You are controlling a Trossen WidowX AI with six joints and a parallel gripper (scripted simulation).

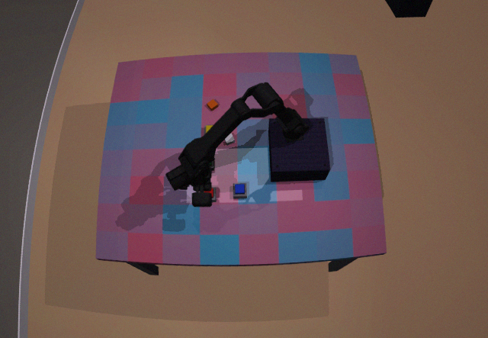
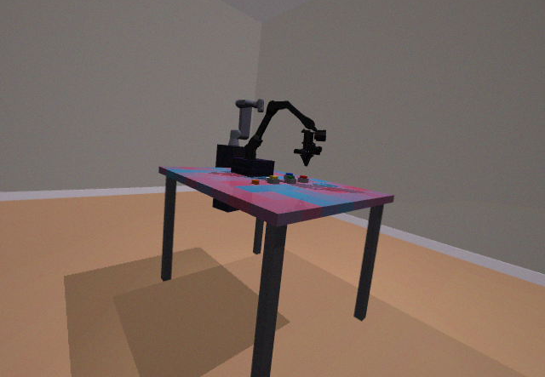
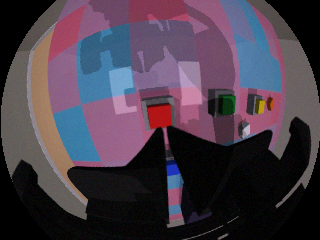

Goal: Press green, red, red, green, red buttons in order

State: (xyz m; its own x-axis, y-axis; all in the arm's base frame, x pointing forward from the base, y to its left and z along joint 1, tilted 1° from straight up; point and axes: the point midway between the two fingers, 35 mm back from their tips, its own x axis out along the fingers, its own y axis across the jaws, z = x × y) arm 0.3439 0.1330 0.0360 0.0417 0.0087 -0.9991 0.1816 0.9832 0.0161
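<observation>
My gripper [image 2: 306,164] [image 3: 164,131] is shut and empty, pointing down. In the exterior view its tips hang clearly above the red button [image 2: 303,177] [image 3: 160,115], with a gap between them. In the wrist view the tips appear at the near edge of the red cap. In the top view the arm's wrist hides part of the red button [image 1: 210,192]. The green button [image 2: 289,177] [image 3: 227,104] stands beside the red one, unpressed. It is mostly hidden under the arm in the top view.
A blue button [image 1: 239,188] [image 2: 289,174] [image 3: 172,168] stands on the robot base's side of the red one. A yellow button [image 1: 208,129] [image 2: 273,177] [image 3: 260,106] stands beyond the green one. An orange block [image 1: 212,104] [image 2: 255,182] [image 3: 270,103] and a white block [image 1: 229,139] [image 3: 244,130] lie near the yellow button.
</observation>
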